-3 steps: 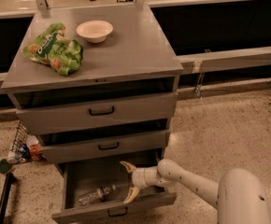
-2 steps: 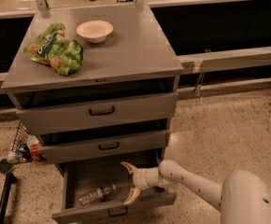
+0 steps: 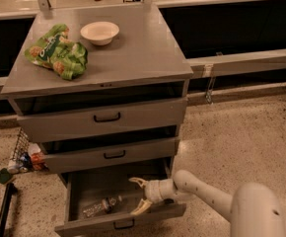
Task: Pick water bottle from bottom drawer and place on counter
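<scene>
The bottom drawer point(image 3: 84, 186) of the grey cabinet is pulled out. The water bottle point(image 3: 101, 206), clear and crinkled, lies on its side on the drawer floor near the front left. My gripper point(image 3: 139, 196) hangs over the drawer's right half with its pale fingers spread open and empty, a short way right of the bottle and apart from it. The counter point(image 3: 138, 48) is the cabinet's flat grey top.
A green chip bag point(image 3: 58, 52) and a white bowl point(image 3: 99, 32) sit on the counter's left and back. The two upper drawers point(image 3: 103, 117) are slightly open. Clutter and a wire rack point(image 3: 22, 154) stand left of the cabinet. Speckled floor lies to the right.
The gripper has shifted very slightly over the drawer; it stays open. The bottle has not moved.
</scene>
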`<state>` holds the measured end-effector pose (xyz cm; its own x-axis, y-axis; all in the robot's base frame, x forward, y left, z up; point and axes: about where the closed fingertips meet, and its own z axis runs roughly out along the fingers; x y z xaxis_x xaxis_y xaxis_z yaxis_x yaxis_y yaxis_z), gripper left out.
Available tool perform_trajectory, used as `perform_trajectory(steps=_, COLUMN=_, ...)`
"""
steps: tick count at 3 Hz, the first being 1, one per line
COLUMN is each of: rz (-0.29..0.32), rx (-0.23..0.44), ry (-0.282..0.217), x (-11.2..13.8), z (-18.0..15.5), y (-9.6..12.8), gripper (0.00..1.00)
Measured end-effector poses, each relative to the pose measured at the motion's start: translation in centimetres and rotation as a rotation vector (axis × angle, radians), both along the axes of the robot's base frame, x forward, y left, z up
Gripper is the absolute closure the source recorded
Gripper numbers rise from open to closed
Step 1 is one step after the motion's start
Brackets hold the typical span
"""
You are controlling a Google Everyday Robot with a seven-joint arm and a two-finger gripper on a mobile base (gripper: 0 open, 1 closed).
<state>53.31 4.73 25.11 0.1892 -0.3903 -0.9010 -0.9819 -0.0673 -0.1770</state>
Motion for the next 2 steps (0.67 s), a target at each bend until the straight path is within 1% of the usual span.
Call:
perform_trajectory(steps=1, rz=0.033, rx=0.069, ry=0.003, x=5.7, z=2.2, y=-0.6, gripper=0.49)
perform_trajectory(steps=2, rz=-0.091, rx=0.036, ry=-0.114, x=13.8, z=4.9, y=-5.5, gripper=0.71)
